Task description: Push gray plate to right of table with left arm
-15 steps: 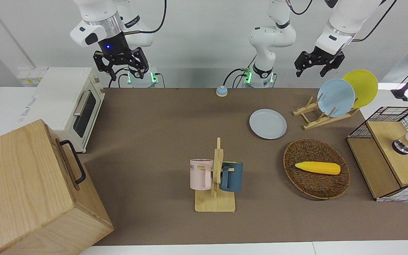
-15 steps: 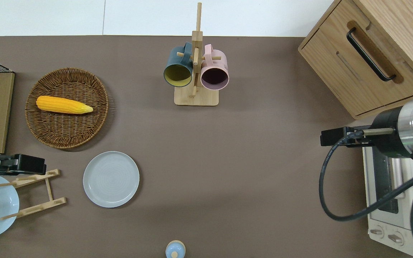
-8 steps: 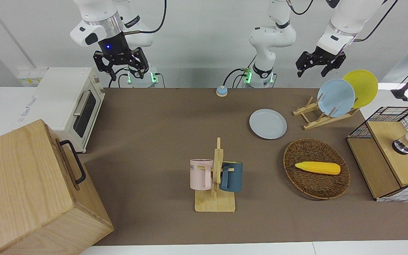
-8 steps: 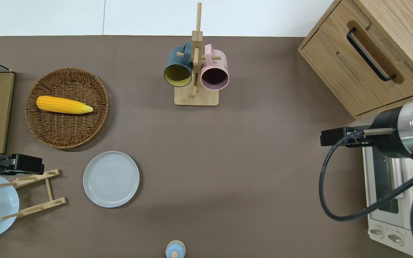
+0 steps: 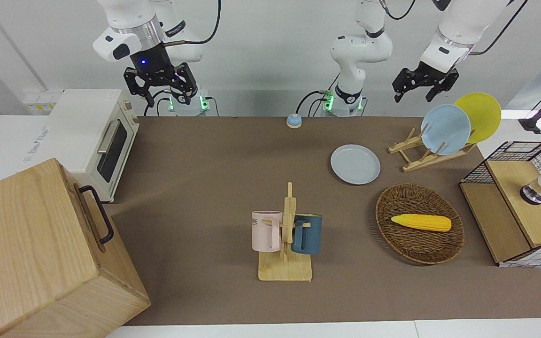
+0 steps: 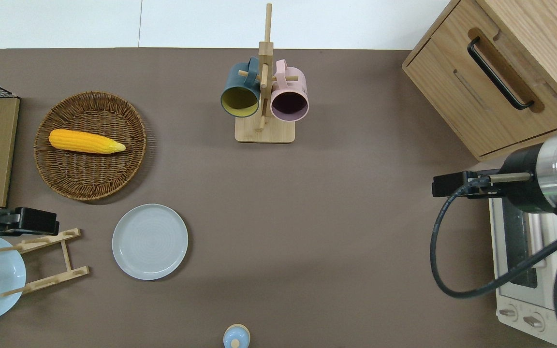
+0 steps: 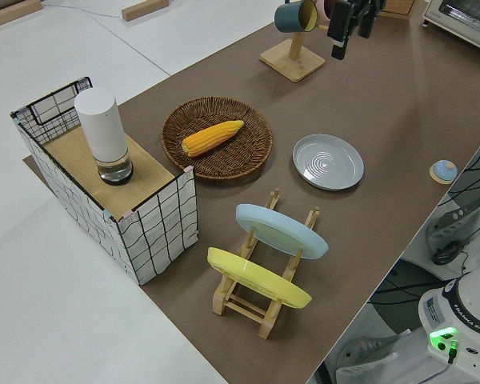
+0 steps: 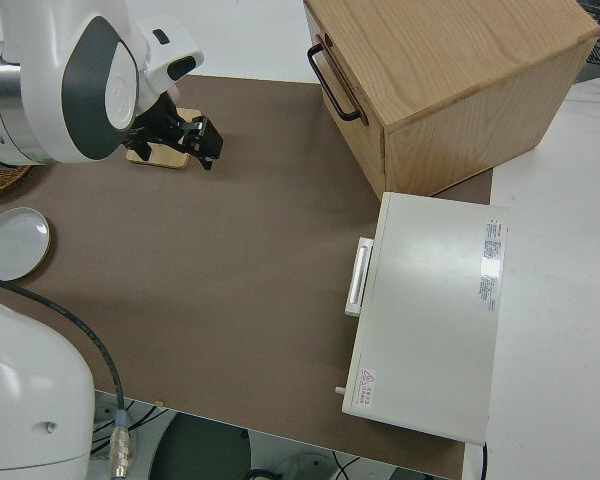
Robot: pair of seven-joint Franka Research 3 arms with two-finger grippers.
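Plate first: the gray plate lies flat on the table, right of centre in the front view, left of the wooden plate rack and the wicker basket holding a corn cob, touching neither. At the upper right of that view the left gripper hangs in the air with its 2 fingers spread, over the rack's outer end at the overhead view's left edge. The right arm is parked, its gripper also spread.
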